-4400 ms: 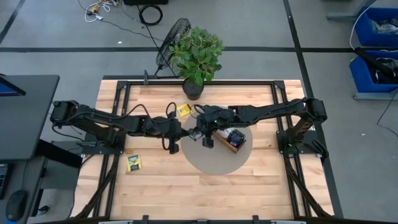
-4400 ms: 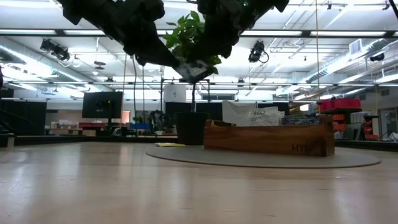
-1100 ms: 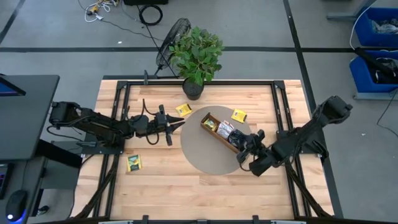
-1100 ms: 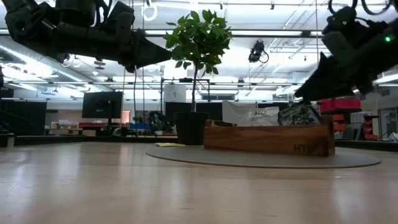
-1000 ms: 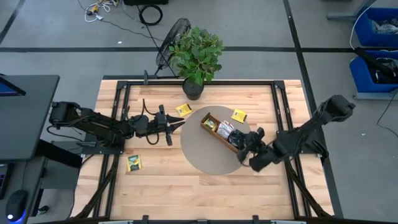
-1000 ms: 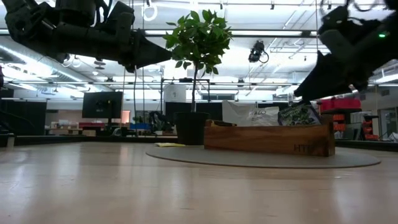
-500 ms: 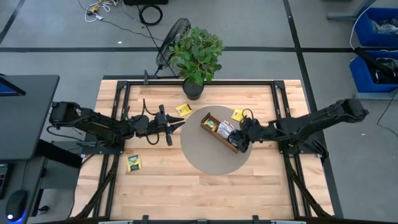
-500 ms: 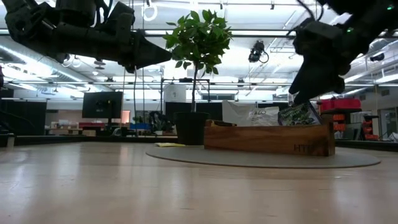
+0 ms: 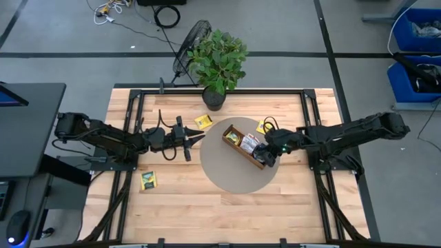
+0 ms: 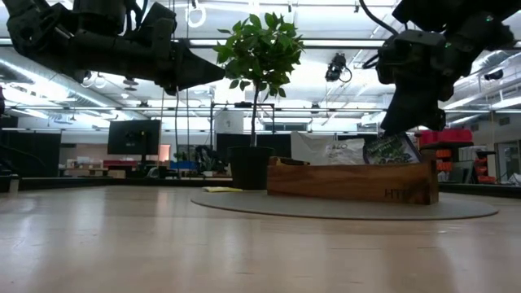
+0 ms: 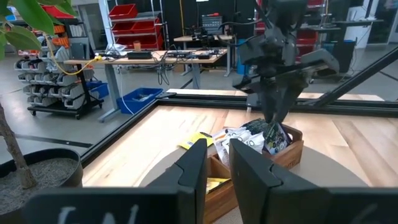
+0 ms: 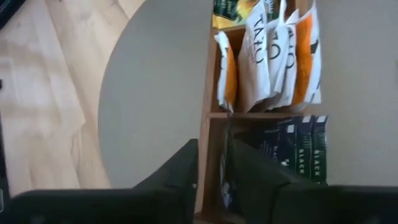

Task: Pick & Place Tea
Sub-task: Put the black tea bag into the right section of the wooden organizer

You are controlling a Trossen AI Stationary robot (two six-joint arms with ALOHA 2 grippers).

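Observation:
The long wooden box [image 9: 246, 146] lies slantwise on a round grey mat [image 9: 227, 173] and holds upright tea packets, white-with-orange [image 12: 273, 56] and dark blue [image 12: 292, 146]. Loose yellow packets lie flat on the table at the far side [image 9: 203, 122], the far right [image 9: 263, 126] and the near left [image 9: 147, 180]. My right gripper [image 9: 267, 156] slants down over the box's right end, its fingers a little apart [image 12: 214, 171] with nothing held. My left gripper [image 9: 198, 138] hangs level in the air left of the mat, narrowly open [image 11: 219, 165] and empty. My right gripper comes slanting down from above, and its fingertips [image 11: 273, 119] stand right at the top edge of a dark packet [image 11: 277, 134] that sticks out of the box's right end. I cannot tell whether they touch it.
A potted green plant [image 9: 217, 58] stands at the table's far edge, behind the mat. A black frame [image 9: 310, 124] runs round the tabletop. Bare wood [image 9: 207, 207] lies between the mat and the near edge.
My right gripper has swung to the right over the mat, coming down and turning, and now hangs over the box's right end. A dark packet in the box's right end now sticks up higher than before.

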